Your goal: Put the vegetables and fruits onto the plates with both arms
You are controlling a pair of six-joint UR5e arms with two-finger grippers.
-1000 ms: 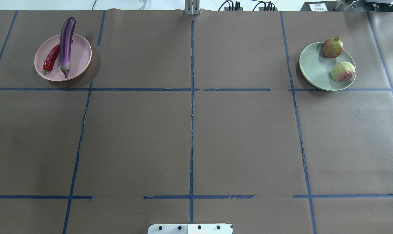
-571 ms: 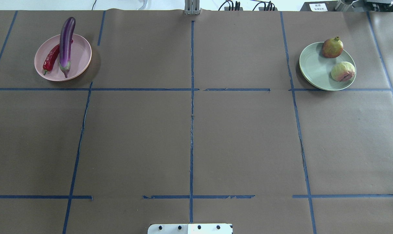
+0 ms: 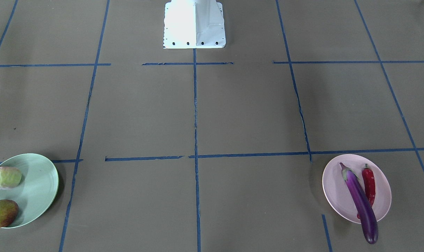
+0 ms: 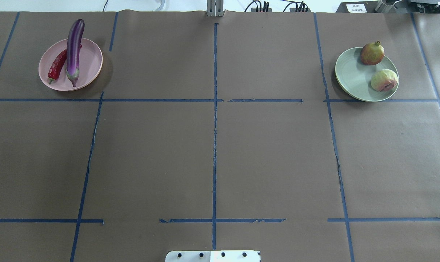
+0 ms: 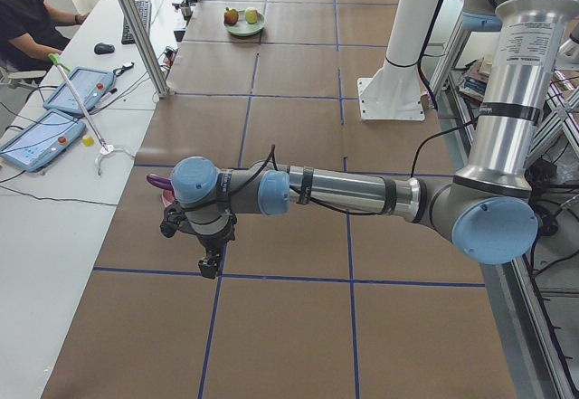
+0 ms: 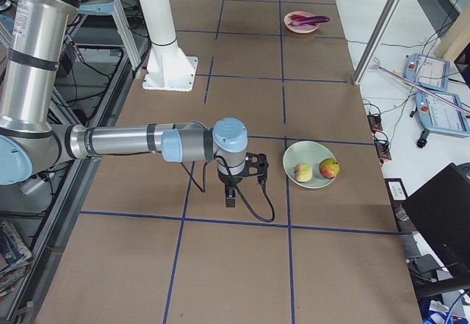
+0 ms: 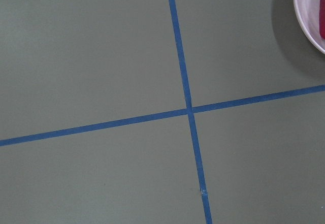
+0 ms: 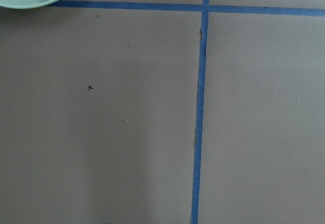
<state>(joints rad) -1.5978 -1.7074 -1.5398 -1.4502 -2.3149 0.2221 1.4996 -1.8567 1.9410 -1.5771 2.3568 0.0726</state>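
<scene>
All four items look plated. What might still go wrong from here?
1. The long glossy purple eggplant overhangs the far rim of the pale pink round plate; a nudge may tip it off.
2. The mottled red-yellow pomegranate sits right at the edge of the pale mint green round plate and might roll out.
3. The left gripper hangs low close by the pink plate; a careless descent could clip it.
</scene>
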